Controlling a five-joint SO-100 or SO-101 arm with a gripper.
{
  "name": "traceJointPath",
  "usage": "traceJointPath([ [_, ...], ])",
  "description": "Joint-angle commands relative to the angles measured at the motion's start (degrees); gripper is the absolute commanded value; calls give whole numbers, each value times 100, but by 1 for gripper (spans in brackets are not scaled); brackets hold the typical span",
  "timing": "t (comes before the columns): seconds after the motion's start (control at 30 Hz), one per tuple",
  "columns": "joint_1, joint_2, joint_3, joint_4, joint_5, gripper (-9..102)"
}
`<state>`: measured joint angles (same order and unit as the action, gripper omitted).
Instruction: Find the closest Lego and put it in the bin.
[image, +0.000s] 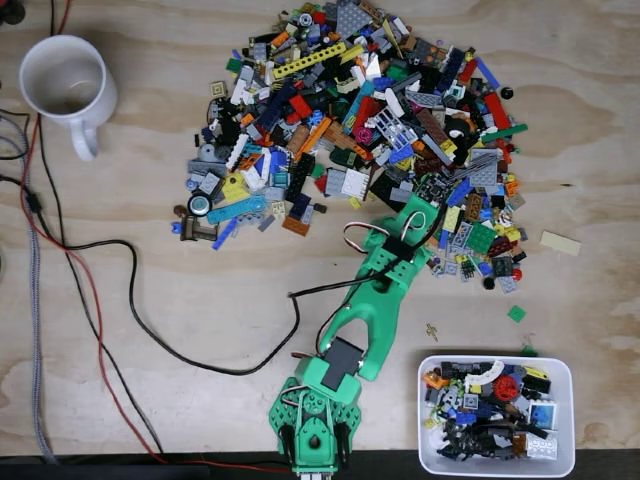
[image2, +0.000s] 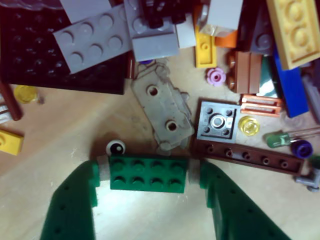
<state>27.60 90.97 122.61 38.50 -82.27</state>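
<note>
Gripper clamps green brick at pile's edge.

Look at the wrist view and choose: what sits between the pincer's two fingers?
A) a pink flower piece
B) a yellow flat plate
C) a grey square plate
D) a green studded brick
D: in the wrist view the pincer has a finger on each end of the green studded brick, which rests on the wooden table.
</note>
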Motion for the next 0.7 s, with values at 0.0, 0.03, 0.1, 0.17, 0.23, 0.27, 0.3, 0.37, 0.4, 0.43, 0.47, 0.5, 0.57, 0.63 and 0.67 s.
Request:
traceJointPath([
  [0.0,53,53,-387,79,-44,15],
  [0.03,53,53,-387,105,-62,14],
  [0.1,53,62,-387,141,-79,12],
  [0.17,18,88,-404,220,-62,12],
  [0.23,-9,132,-422,308,-70,11],
  [0.27,-26,176,-422,299,-35,11],
  [0.3,-44,220,-492,325,-9,12],
  [0.37,-70,272,-800,519,97,12],
  [0.4,-79,281,-1046,694,141,12],
  [0.43,-88,308,-1283,853,185,12],
  [0.47,-88,369,-1494,984,202,12],
  [0.5,-62,422,-1731,1143,211,12],
  [0.57,70,483,-2241,1503,264,13],
  [0.63,316,712,-2479,1784,272,13],
  [0.67,483,888,-2505,1898,272,13],
])
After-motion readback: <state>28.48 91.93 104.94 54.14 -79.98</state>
